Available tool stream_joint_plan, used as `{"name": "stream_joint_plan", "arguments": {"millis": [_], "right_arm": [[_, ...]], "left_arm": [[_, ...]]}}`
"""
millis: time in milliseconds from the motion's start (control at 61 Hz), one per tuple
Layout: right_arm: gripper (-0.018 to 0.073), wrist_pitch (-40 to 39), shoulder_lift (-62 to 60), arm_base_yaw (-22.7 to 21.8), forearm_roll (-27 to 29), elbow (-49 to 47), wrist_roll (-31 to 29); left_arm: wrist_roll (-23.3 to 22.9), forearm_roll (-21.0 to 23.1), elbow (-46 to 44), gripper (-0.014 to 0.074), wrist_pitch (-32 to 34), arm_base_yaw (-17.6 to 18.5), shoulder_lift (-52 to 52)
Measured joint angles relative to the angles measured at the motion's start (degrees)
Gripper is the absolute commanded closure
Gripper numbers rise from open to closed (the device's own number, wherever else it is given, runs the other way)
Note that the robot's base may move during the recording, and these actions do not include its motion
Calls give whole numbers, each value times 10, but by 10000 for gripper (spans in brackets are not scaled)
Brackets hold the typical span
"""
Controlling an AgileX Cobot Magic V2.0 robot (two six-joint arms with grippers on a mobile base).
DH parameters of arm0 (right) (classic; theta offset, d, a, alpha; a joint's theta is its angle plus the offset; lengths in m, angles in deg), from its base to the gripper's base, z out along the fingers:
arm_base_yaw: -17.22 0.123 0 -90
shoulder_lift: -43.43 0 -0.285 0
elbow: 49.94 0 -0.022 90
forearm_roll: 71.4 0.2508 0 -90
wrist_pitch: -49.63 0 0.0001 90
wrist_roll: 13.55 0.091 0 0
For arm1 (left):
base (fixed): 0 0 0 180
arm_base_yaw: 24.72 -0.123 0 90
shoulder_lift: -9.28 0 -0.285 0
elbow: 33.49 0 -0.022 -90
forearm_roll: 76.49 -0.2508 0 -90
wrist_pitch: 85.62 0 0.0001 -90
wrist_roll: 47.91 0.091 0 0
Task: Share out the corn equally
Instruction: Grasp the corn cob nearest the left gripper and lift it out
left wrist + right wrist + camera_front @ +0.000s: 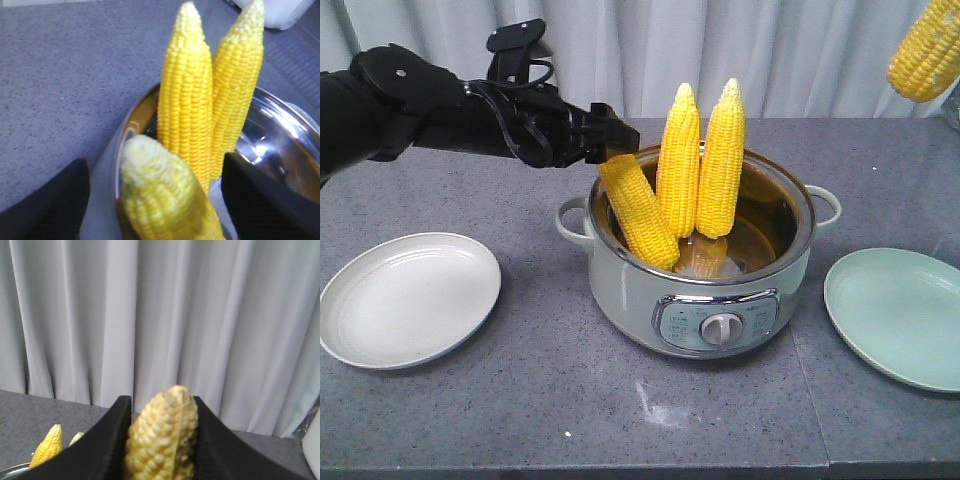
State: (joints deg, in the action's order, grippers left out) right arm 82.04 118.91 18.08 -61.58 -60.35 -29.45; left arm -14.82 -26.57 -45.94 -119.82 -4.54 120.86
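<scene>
corn in pot: two upright cobs (679,160) stand side by side at centre frame; leaning cob (638,212) tilts against the left rim of the pot (720,300)
lifted cob (926,50): upper right corner, in the air above the bench (520,420)
right gripper (160,407): clamped on lifted cob, both fingers touching it
left gripper (605,140): straddles leaning cob's top; one finger against it, gap on the other side, grip unclear
plates: white plate (408,298) lower left, green plate (900,315) lower right, pot between

Grey speckled table (520,420), pleated white curtain (800,50) behind
</scene>
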Motion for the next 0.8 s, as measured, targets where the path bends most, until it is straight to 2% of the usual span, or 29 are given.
{"name": "stream_joint_plan", "arguments": {"millis": [115,279,377,623,803], "right_arm": [[564,0,0,0,-7,0,0],[564,0,0,0,-10,0,0],[564,0,0,0,-12,0,0],[564,10,0,0,-13,0,1],[564,10,0,0,-13,0,12]], "left_arm": [[6,2,0,63,23,16,7],[8,3,0,92,39,17,22],[8,4,0,191,48,17,24],[9,10,0,605,58,17,23],[9,10,0,604,65,17,3]]}}
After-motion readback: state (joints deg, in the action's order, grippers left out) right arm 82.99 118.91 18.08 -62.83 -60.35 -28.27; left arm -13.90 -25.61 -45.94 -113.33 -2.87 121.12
